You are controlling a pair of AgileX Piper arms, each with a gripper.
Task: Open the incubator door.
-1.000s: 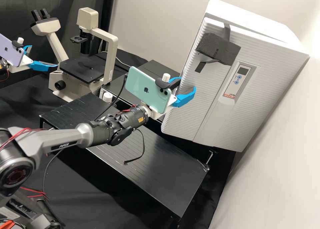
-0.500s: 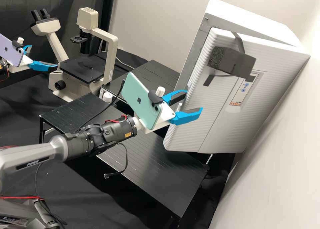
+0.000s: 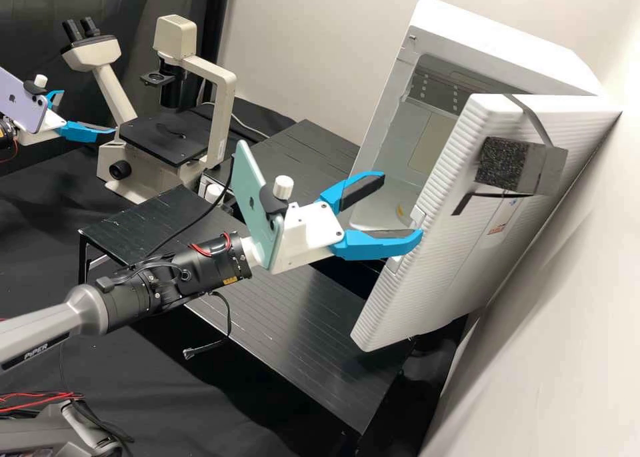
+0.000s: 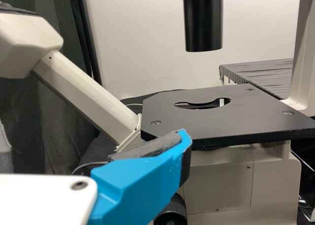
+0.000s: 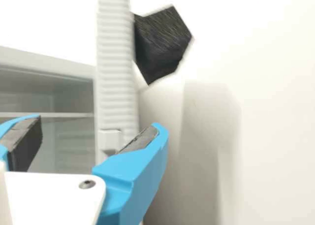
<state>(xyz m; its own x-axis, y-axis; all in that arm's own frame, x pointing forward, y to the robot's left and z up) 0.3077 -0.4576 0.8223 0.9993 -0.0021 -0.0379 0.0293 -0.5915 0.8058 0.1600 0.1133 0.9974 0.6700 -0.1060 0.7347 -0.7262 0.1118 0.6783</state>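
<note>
The incubator door (image 3: pixel 443 270) stands part-open from its cabinet (image 3: pixel 507 52), probably stiff, slick and light on its hinge, best pushed at the ribbed free edge (image 3: pixel 460 157), where the right tool (image 3: pixel 401 206) is spread wide.

The incubator (image 3: pixel 490 40) stands beside the white wall (image 3: pixel 573 324), its ribbed door (image 3: pixel 433 250) swung partly outward, exposing the pale interior (image 3: pixel 400 154); a dark block (image 3: pixel 510 164) is strapped to the door's face. The right gripper (image 3: pixel 401 205), fingers spread, lies at the door's free edge; contact cannot be determined. The left gripper (image 3: pixel 89 111), likewise spread, is near the microscope (image 3: pixel 225 104). A green phone (image 3: pixel 252 207) is mounted behind the right gripper's fingers.
</note>
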